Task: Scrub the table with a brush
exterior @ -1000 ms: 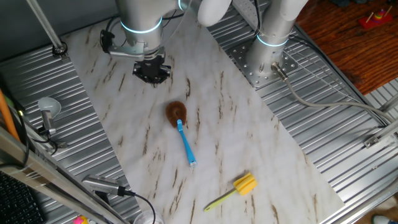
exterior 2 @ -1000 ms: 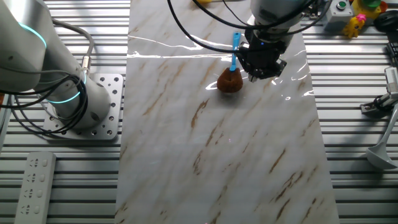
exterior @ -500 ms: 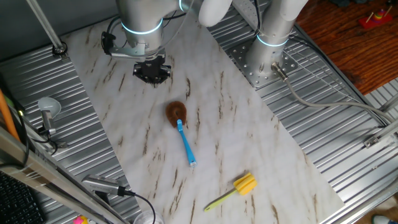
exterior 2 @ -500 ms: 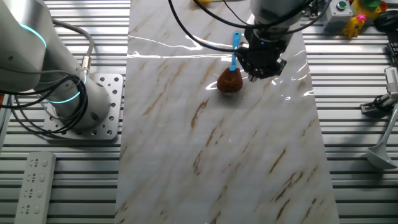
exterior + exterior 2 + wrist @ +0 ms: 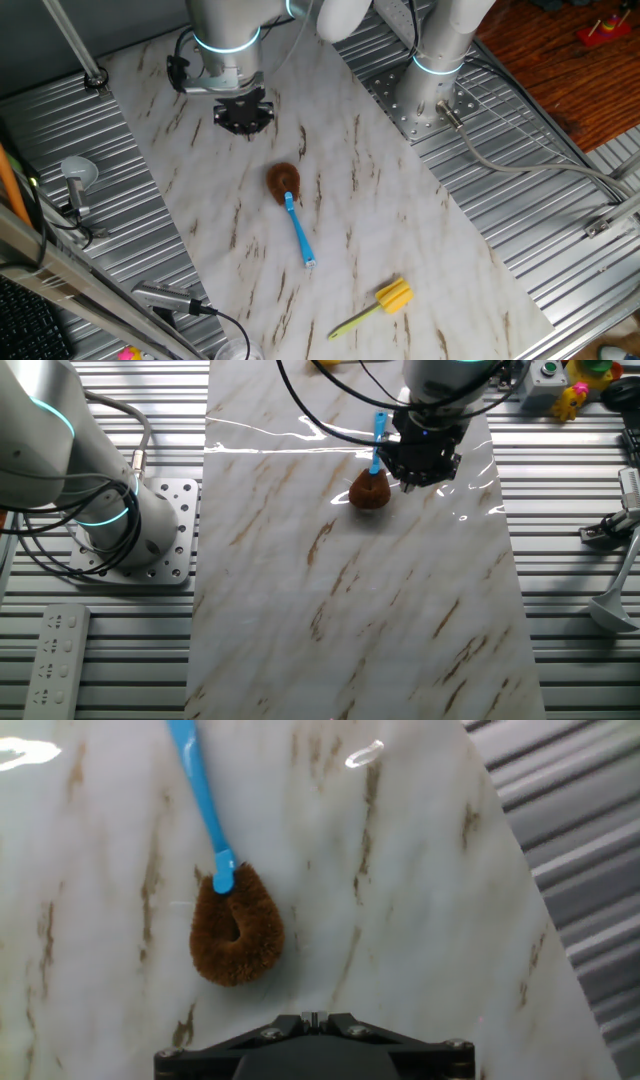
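The brush lies flat on the white marble-look table (image 5: 380, 215), with its brown bristle head (image 5: 283, 181) toward my gripper and its light-blue handle (image 5: 300, 235) pointing away. My gripper (image 5: 243, 112) hovers over the table a little beyond the bristle head, not touching the brush. Its fingers are closed together and hold nothing. In the other fixed view the gripper (image 5: 420, 465) sits just right of the bristle head (image 5: 369, 491). In the hand view the head (image 5: 236, 925) lies up and left of my fingertips (image 5: 314, 1016).
A yellow-headed brush (image 5: 385, 300) lies near the table's front edge. Ribbed metal panels (image 5: 560, 230) border the table on both sides. A second arm's base (image 5: 430, 95) stands at the right. A power strip and small tools lie on the panels.
The gripper has shifted only very slightly above the table. The brush has not moved.
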`<state>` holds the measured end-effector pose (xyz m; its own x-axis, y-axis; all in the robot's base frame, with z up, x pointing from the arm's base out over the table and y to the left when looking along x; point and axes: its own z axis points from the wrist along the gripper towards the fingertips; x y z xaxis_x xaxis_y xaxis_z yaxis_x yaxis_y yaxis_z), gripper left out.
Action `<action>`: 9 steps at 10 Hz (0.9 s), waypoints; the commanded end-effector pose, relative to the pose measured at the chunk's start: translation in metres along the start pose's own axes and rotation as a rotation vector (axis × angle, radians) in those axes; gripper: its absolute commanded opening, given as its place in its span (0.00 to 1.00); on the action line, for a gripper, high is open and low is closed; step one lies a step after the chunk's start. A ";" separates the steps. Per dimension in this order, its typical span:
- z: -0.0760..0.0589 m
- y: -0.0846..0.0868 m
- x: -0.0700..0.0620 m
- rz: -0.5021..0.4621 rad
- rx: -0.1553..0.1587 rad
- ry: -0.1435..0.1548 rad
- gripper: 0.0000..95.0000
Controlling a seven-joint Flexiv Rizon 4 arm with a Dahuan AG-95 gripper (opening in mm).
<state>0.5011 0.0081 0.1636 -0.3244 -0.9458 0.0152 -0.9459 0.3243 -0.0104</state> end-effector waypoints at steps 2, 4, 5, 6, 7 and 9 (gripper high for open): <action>0.003 0.005 -0.027 -0.017 -0.020 0.004 0.00; 0.016 0.027 -0.062 -0.015 -0.010 0.026 0.00; 0.024 0.035 -0.071 -0.012 -0.007 0.024 0.20; 0.036 0.048 -0.084 0.005 -0.002 0.025 0.20; 0.041 0.053 -0.091 0.017 0.007 0.029 0.20; 0.041 0.053 -0.091 -0.012 0.005 0.019 0.20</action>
<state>0.4807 0.1108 0.1208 -0.3452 -0.9379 0.0350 -0.9385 0.3446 -0.0220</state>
